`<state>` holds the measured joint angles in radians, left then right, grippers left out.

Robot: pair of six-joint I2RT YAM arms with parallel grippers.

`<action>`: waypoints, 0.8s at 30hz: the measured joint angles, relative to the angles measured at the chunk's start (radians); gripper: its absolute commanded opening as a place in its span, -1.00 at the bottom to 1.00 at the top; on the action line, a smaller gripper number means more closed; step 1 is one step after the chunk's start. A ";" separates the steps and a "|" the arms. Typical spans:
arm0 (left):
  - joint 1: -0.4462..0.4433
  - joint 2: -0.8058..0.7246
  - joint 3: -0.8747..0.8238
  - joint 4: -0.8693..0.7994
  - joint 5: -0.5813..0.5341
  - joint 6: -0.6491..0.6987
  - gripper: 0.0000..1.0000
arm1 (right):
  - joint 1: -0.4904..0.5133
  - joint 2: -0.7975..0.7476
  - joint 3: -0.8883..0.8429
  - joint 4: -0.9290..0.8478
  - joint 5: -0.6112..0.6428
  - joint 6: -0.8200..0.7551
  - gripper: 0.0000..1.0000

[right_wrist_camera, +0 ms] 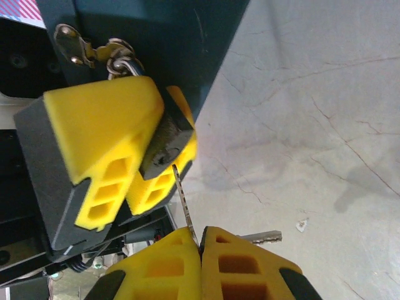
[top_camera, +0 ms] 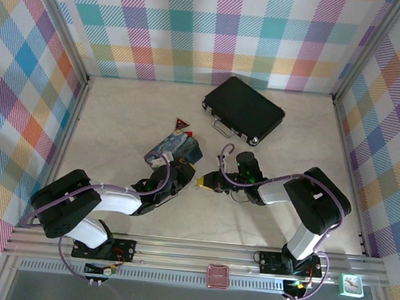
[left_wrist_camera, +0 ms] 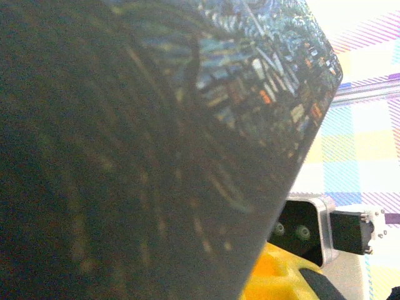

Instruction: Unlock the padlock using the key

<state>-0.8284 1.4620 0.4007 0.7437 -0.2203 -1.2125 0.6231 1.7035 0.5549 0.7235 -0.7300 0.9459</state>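
In the right wrist view the small dark padlock (right_wrist_camera: pixel 165 139) is pinched between the yellow fingers (right_wrist_camera: pixel 100 125) of my left gripper (right_wrist_camera: pixel 159 147), which is shut on it. Its thin shackle (right_wrist_camera: pixel 123 62) hangs through the hasp of the blue tin (right_wrist_camera: pixel 162 37). My right gripper (right_wrist_camera: pixel 201 240) is shut on the thin silvery key (right_wrist_camera: pixel 185 200). The blade's tip meets the padlock's bottom face. A second key (right_wrist_camera: pixel 262 236) sticks out sideways behind the right finger. From above, the left gripper (top_camera: pixel 185 175) and the right gripper (top_camera: pixel 205 182) meet tip to tip beside the tin (top_camera: pixel 174 146).
A black briefcase (top_camera: pixel 243 110) lies at the back centre. A red triangular piece (top_camera: pixel 182 125) sits just behind the tin. The tin's painted side (left_wrist_camera: pixel 156 125) looms close in the left wrist view, with a yellow finger (left_wrist_camera: pixel 278 275) at the bottom. Plaid walls enclose the pale table (top_camera: pixel 118 114).
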 measured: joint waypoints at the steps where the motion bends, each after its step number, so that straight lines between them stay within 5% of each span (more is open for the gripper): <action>1: 0.000 0.000 0.000 0.001 0.000 0.000 -1.00 | 0.000 -0.005 -0.003 -0.001 0.001 0.000 -1.00; 24: 0.000 0.059 0.026 0.048 0.044 0.003 -1.00 | 0.000 -0.082 -0.011 -0.095 0.011 -0.071 -1.00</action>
<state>-0.8284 1.5211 0.4263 0.7914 -0.1761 -1.2095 0.6231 1.6215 0.5434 0.6285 -0.7189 0.8753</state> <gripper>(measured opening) 0.154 0.061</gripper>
